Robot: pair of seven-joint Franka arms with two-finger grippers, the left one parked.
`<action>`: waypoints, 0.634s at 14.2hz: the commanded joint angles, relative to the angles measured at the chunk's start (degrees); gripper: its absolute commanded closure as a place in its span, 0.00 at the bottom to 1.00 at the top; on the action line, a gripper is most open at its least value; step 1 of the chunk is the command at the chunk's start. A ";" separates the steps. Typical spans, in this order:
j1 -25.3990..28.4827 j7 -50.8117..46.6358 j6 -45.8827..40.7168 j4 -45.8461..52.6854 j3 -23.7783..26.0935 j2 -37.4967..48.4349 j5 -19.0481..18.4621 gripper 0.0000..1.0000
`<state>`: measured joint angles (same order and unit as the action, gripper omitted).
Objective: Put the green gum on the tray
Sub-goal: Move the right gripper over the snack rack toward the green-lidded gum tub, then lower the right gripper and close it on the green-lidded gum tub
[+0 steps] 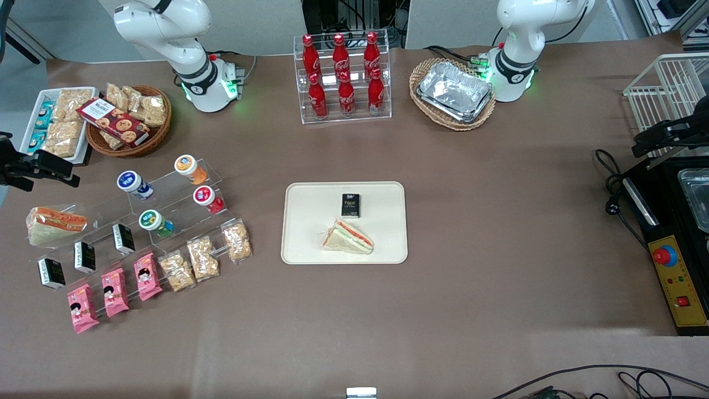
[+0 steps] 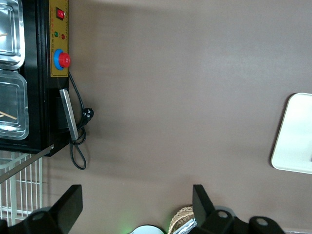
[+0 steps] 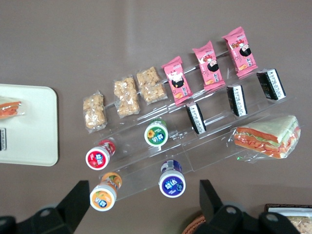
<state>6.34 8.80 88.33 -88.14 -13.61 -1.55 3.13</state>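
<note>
The gripper (image 3: 141, 204) hangs above the working arm's end of the counter (image 1: 498, 221), over the clear tiered rack (image 1: 166, 205) of snacks, its two fingers (image 3: 73, 204) spread well apart and holding nothing. In the front view it shows as a dark shape (image 1: 33, 166) at the edge of the picture, beside the white snack tray (image 1: 33, 119).

The green gum (image 3: 156, 134) lies on a middle step of the rack, lid facing up and outward. Around it on the rack sit three more canisters: the red one (image 3: 99, 157) just beside it on the same tier, and the blue one (image 3: 171, 183) and orange one (image 3: 103, 196) a step higher. In the front view the green gum (image 1: 154, 222) lies nearer the camera than the blue canister. Just beside it on its tier stands a small black box (image 3: 195, 118), one of a row of three. On the lowest step lie clear bags of puffed snacks (image 3: 126, 96) and pink packets (image 3: 178, 80). A wrapped sandwich (image 3: 265, 136) rests at the rack's end.

The tray (image 1: 310, 244) lies in the middle of the counter, well apart from the rack. On it are a black box (image 1: 350, 205) and a wrapped sandwich (image 1: 349, 237); much of its surface toward the rack is bare.

A wicker basket of biscuits (image 1: 130, 122) stands beside the white snack tray, and a rack of cola bottles (image 1: 343, 80) stands farther from the camera than the tray.
</note>
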 commanded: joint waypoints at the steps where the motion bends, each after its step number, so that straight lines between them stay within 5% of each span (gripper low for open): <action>1: -0.37 2.54 0.00 -2.04 -1.07 1.63 1.00 0.00; 9: -0.19 5.17 3.94 -6.95 -1.25 1.99 1.09 0.00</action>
<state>6.19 12.89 88.77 -90.79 -14.82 -1.01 3.16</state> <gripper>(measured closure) 0.000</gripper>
